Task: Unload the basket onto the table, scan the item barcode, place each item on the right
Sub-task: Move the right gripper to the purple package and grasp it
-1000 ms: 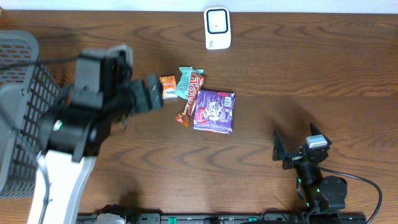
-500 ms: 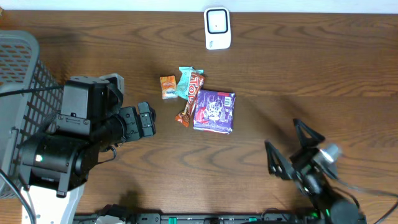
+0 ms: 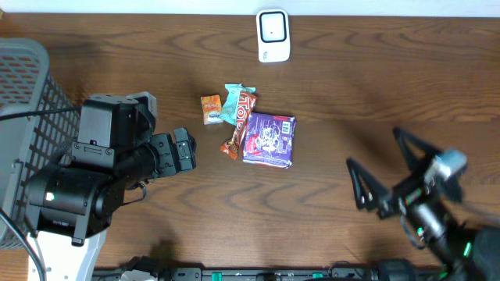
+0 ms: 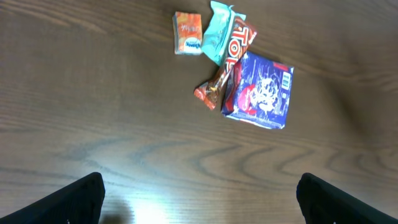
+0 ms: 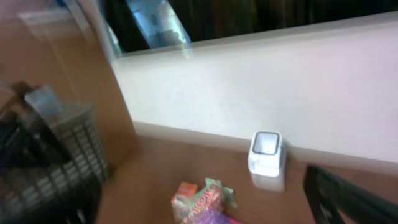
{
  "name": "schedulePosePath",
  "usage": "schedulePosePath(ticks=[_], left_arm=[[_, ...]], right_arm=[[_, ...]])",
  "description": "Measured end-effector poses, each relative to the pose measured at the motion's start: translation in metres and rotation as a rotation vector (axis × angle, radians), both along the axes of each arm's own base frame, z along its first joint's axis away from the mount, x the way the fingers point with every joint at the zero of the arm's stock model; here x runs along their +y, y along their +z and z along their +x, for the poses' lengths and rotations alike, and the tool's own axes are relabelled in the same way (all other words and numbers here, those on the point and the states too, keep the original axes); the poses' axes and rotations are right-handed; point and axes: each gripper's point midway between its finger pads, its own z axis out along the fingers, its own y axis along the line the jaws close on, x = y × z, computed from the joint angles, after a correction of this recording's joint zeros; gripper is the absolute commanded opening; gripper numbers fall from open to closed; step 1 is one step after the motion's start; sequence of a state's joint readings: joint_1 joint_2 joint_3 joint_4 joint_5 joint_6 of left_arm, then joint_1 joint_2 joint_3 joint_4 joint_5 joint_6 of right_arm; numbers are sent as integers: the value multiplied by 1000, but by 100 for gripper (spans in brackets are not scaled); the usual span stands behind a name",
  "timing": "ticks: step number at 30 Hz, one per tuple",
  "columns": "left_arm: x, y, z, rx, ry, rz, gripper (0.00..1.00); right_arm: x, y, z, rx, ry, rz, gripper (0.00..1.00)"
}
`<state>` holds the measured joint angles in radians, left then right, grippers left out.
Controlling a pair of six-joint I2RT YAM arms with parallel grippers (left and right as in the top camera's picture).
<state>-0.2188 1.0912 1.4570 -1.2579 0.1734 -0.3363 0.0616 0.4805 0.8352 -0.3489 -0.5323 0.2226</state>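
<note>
hovering left fingers point(image 4: 81, 199) wide, empty | right fingers point(image 3: 362, 186) wide, empty | snack pile point(image 3: 254, 125) mid-table, scanner point(image 3: 273, 35) at far edge

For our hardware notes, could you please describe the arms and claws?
The left arm is bulky and black with a white lower link and black cable; the left claw has blocky fingers. The right arm is black with a green light and silvery cap; the right claw has thin, pointed fingers.
</note>
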Motion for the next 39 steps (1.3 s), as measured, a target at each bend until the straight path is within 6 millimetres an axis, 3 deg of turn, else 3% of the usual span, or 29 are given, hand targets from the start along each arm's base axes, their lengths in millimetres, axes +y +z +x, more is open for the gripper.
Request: schedulePosePath(ticks=[7,15,19,22,25,30,34,39], left_arm=[[0,0,0,0,0,0,98],[0,0,0,0,0,0,98],[0,0,0,0,0,0,98],[0,0,0,0,0,0,98],[0,0,0,0,0,0,98],[0,0,0,0,0,0,98],[0,0,0,1,0,0,98],[0,0,0,0,0,0,98]], right_arm=[[13,-52,49,550,105,-139,99],[46,-131,90,917,345,-41,99],[57,-181,91,1130,366,-53,94],[66,-212,88,1248,380,-78,83],[75,-241,82,1341,394,-130,77],[82,-282,80,1418,378,-238,83],[84,-298,99,1380,352,-248,77],[85,-305,120,1329,309,-231,77]])
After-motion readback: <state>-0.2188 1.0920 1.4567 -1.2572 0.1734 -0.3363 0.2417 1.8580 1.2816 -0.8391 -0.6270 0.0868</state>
